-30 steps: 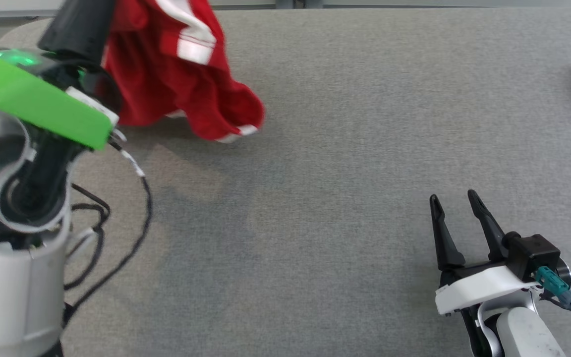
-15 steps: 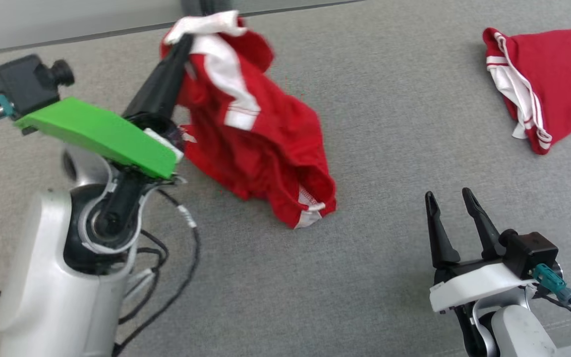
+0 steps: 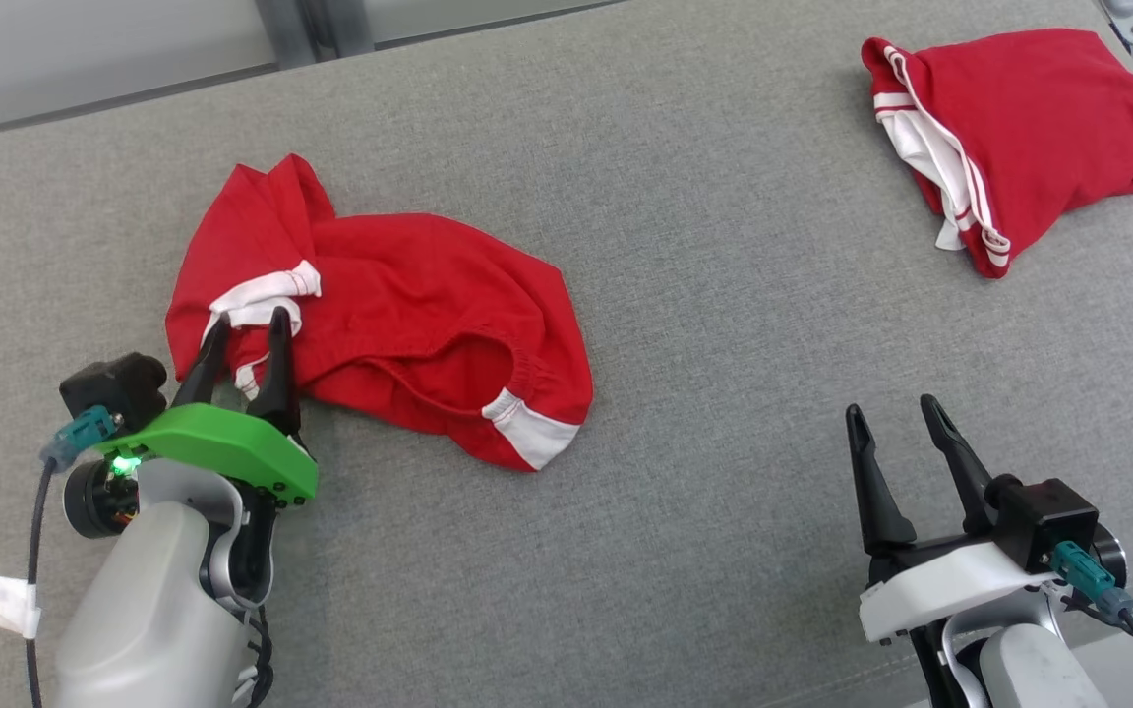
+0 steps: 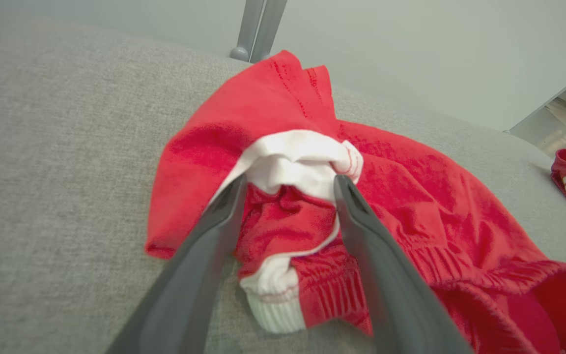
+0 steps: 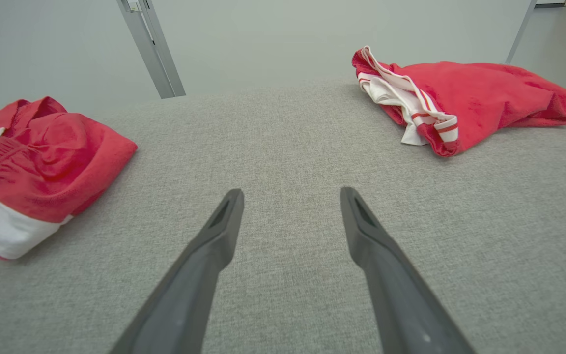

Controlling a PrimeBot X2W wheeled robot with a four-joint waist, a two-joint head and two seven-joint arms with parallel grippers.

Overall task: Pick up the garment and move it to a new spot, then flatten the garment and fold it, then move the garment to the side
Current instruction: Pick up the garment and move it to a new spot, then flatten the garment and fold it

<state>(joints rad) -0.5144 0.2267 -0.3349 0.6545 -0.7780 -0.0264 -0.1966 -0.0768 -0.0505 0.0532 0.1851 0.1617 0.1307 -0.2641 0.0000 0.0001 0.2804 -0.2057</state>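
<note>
The garment point(image 3: 409, 324) lies in a rumpled heap on the bench point(image 3: 724, 442), well left of the pile point(image 3: 1029, 138), and is not yet flat. Its white cuff point(image 4: 297, 157) bunches inside my left gripper point(image 3: 249, 323), so drawing away could snag it and drag the heap, or I might press a hidden fold in. That gripper stands wide open, brushing cloth and pinching nothing. My right gripper point(image 3: 891, 405), nearer the pile, is spread wide over bare bench.

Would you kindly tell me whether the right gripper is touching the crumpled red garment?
Apart: the head view shows a wide stretch of bare grey surface between the right gripper and the crumpled garment.
</note>
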